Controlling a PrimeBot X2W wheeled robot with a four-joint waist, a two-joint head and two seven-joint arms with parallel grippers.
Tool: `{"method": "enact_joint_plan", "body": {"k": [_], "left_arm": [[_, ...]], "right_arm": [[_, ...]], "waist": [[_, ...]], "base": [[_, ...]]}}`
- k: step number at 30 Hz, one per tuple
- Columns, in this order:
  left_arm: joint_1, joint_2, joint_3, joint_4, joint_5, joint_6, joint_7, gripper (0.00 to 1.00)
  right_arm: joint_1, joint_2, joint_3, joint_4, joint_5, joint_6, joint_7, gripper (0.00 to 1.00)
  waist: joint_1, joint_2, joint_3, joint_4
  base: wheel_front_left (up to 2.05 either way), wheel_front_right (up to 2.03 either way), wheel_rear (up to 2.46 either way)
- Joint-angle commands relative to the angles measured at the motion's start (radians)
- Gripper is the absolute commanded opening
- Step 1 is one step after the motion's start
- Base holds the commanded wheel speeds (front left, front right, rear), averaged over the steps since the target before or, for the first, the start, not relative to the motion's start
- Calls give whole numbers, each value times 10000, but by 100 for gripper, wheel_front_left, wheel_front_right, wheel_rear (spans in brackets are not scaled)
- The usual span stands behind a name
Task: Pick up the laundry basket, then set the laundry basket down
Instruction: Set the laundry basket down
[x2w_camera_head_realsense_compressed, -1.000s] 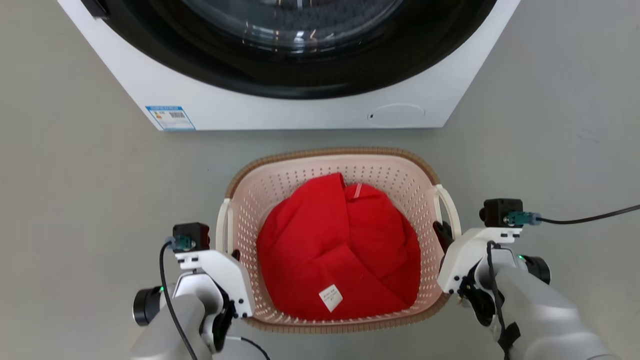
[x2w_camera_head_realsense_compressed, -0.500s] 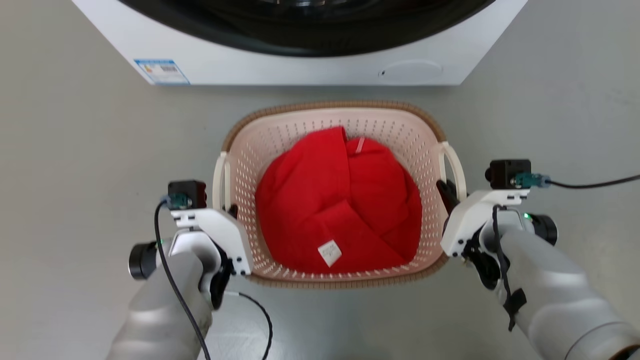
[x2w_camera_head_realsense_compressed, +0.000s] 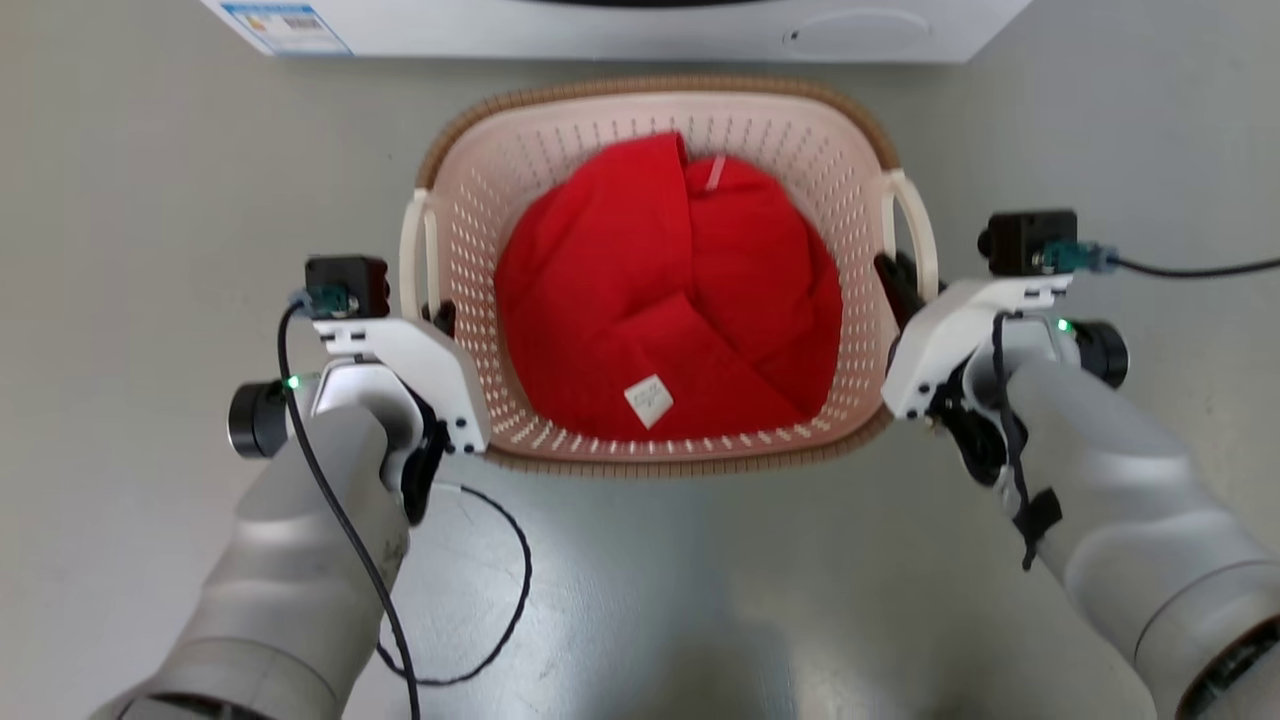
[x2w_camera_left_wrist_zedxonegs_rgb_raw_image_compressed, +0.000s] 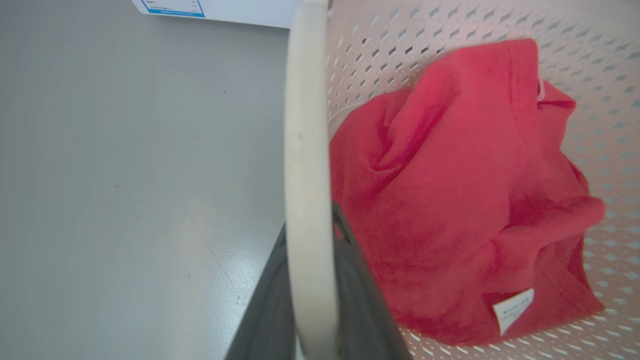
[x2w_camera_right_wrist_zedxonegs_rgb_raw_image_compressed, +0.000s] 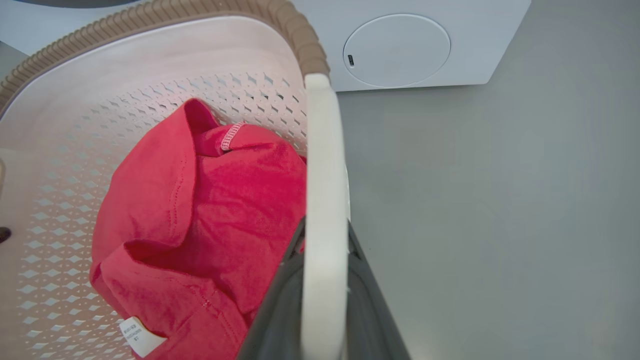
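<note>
Laundry basket (x2w_camera_head_realsense_compressed: 655, 88) sits just near of the white washing machine (x2w_camera_head_realsense_compressed: 620, 25) on the grey floor (x2w_camera_head_realsense_compressed: 150, 200), held between the two arms. I cannot tell whether its base touches the floor. Inside lies a crumpled red garment (x2w_camera_head_realsense_compressed: 670, 290) with a small white label (x2w_camera_head_realsense_compressed: 648, 398) at its near side.

The left gripper (x2w_camera_head_realsense_compressed: 437, 318) is at the left loop handle (x2w_camera_head_realsense_compressed: 415, 250). In the left wrist view its two dark fingers (x2w_camera_left_wrist_zedxonegs_rgb_raw_image_compressed: 367, 310) lie against either side of that handle, clamped on it. The right gripper (x2w_camera_head_realsense_compressed: 897, 282) meets the right loop handle (x2w_camera_head_realsense_compressed: 922, 230) the same way. In the right wrist view its fingers (x2w_camera_right_wrist_zedxonegs_rgb_raw_image_compressed: 272, 320) pinch the white loop between them.

So the laundry basket is gripped at both sides. A black cable (x2w_camera_head_realsense_compressed: 500, 600) loops over the floor near the left forearm.
</note>
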Motion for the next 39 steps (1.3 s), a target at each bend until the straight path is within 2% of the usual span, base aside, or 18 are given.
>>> {"method": "enact_joint_plan", "body": {"k": [1, 6, 14, 27, 39], "left_arm": [[-259, 308, 181, -58, 24, -15, -144, 0], [-818, 326, 188, 206, -2, -62, -364, 0], [-1598, 453, 80, 447, 107, 98, -657, 0], [-2161, 335, 25, 599, 57, 382, -1065, 0], [-2394, 389, 22, 657, -80, 373, -1105, 0]], "right_arm": [[74, 112, 163, -159, 40, 90, -24, 0], [-406, 119, 311, -119, 84, 90, -22, 0], [-892, 177, 539, -196, 244, 90, -213, 0], [-1339, 371, 1047, -92, 427, 90, -631, 0], [-1619, 485, 1341, 85, 596, 90, -890, 0]], "waist": [[0, 0, 206, 4], [0, 0, 741, 35], [0, 0, 1458, 147], [0, 0, 2042, 348], [0, 0, 2455, 337]], "base": [[0, 0, 0], [0, 0, 0], [0, 0, 0], [0, 0, 0], [0, 0, 0]]}}
